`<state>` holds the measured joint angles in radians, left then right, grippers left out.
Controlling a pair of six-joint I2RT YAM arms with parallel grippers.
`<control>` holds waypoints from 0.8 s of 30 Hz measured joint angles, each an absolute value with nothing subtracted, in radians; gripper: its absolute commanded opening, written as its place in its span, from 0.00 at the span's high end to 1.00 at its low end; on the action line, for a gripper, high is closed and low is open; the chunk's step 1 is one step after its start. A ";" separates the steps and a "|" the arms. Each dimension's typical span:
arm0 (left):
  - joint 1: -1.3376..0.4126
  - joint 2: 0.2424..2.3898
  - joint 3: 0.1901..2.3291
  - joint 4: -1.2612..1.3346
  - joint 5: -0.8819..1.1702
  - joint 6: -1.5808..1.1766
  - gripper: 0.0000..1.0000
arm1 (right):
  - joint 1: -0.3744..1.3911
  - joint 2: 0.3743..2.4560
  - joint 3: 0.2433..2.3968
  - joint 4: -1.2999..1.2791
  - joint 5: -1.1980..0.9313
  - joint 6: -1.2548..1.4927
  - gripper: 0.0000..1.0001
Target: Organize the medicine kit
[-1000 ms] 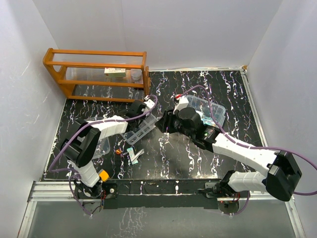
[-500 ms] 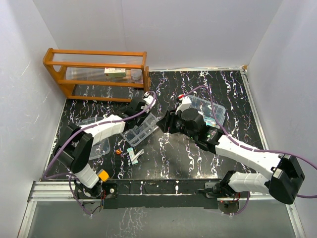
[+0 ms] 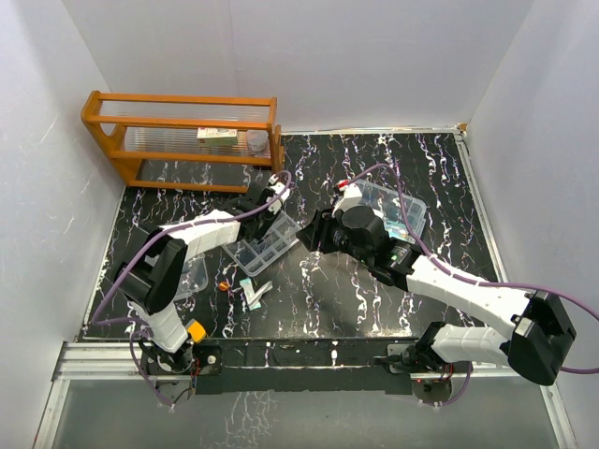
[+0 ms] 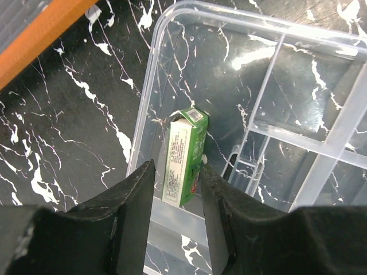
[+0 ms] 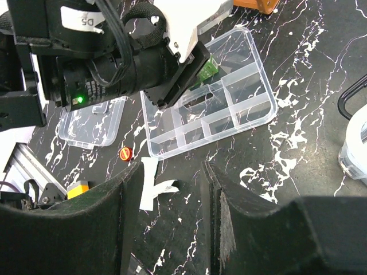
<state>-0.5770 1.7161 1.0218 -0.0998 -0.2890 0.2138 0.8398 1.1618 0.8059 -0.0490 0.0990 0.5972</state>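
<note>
Left hand (image 4: pixel 176 169) is down over the tray (image 4: pixel 150 86), left of centre of the overhead view. Its fingers are a little apart, one on each side of a small green carton (image 4: pixel 184 156). There's a sliver of gap on the carton's left side, so it's straddling the carton, not squeezing it. The carton sits in the long compartment along the tray's left rim, lower middle of the wrist view.

Right hand (image 5: pixel 172 172) hangs just right of the tray, fingers spread, nothing between them.

The box (image 3: pixel 401 208) is right of centre, partly behind the right arm and apart from its tray. The lid (image 5: pixel 92 123) lies flat on the black marbled bench (image 3: pixel 328 290) at left, near the tray. Below the tray there's a small red round piece (image 5: pixel 124 153) and a couple of white packets (image 5: pixel 156 186). The orange rack (image 3: pixel 178 98) stands in the upper left.
</note>
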 measured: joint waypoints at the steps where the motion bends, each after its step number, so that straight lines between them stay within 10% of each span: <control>1: -0.570 1.723 1.026 -0.105 -0.283 0.211 0.63 | 0.840 1.162 0.806 -0.048 0.099 0.598 0.58; 9: -0.547 1.761 1.074 -0.144 -0.251 0.208 0.78 | 0.840 1.162 0.806 -0.048 0.099 0.602 0.58; 24: -0.629 1.744 0.981 -0.016 -0.472 0.259 0.76 | 0.840 1.162 0.802 -0.047 0.101 0.604 0.58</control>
<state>-0.6289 1.7439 0.9813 -0.0162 -0.4721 0.2592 0.8398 1.1618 0.8021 -0.0471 0.1009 0.6044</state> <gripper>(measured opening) 0.221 0.422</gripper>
